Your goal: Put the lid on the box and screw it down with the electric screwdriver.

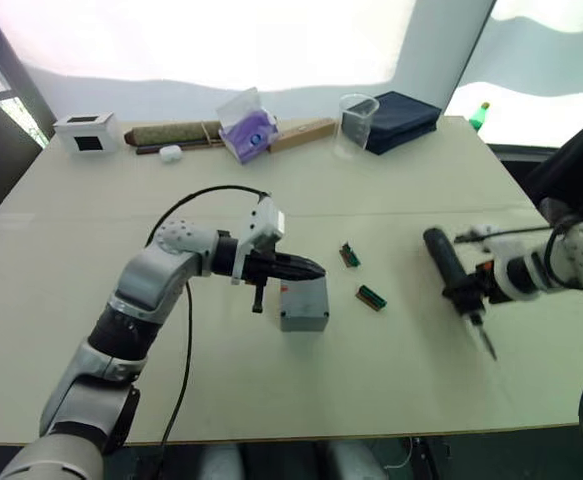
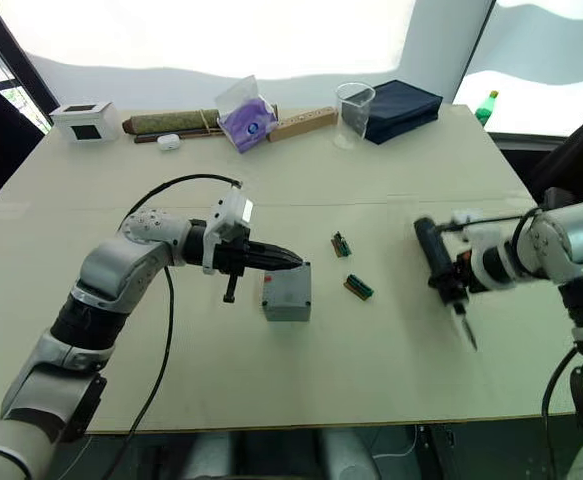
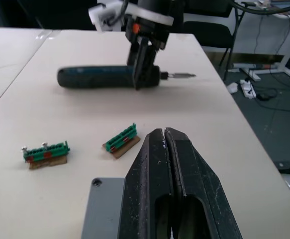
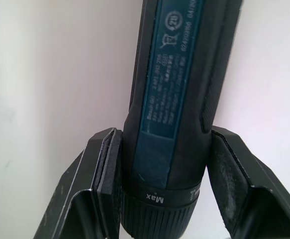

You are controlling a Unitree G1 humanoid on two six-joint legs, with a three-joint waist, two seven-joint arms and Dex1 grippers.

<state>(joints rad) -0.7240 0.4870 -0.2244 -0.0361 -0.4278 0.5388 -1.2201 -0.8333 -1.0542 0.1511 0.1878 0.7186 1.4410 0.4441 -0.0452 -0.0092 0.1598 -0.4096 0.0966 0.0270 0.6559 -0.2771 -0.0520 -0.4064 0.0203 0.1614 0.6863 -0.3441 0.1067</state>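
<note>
Left end effector [image 1: 311,268] closed, empty, tips over lidded box [image 1: 304,305] | right end effector [image 1: 463,293] clamping electric screwdriver [image 1: 453,278], well right of box | risk: lid unheld, shifts under bit pressure

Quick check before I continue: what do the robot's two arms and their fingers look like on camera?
Both arms have silver-grey shells with black joints. A white camera block sits at the left wrist, and a black cable loops beside it. The left gripper and right gripper each have two matte-black tapered fingers.
</note>
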